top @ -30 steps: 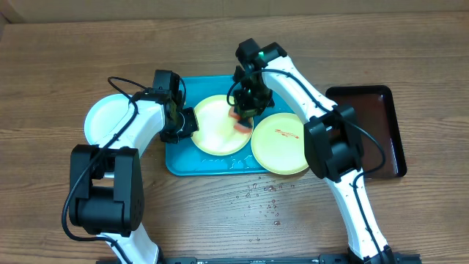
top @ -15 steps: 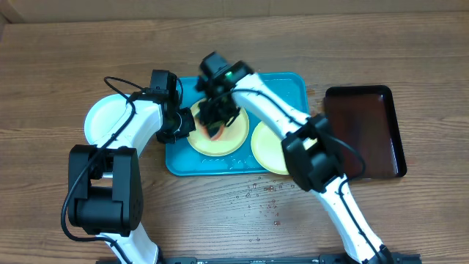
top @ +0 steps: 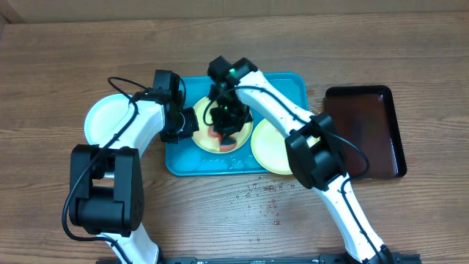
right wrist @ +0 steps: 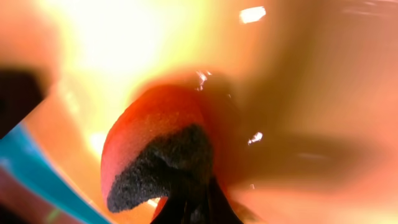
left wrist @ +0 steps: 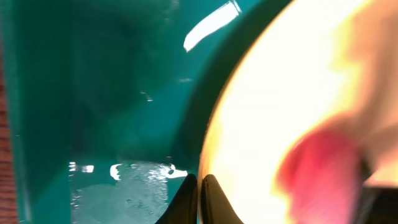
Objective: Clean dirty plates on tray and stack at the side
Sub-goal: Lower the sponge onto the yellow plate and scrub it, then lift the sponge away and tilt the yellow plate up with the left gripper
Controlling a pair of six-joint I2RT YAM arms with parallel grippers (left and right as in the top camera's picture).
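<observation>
While the left gripper [left wrist: 199,191] pinches the rim of a yellow-green plate [top: 204,141], the right gripper [top: 226,125] — clamped on a sponge [right wrist: 152,134] (red-orange, dark-backed) — presses it there. That plate lies in the tray [top: 176,165].

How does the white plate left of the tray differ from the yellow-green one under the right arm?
Place: the white plate sits on the wooden table; the yellow-green plate lies in the turquoise tray. Handling: the white plate is ungripped; the yellow-green plate's rim is pinched by the left end effector while the right end effector presses a red sponge on it. Both are round and shallow.
</observation>
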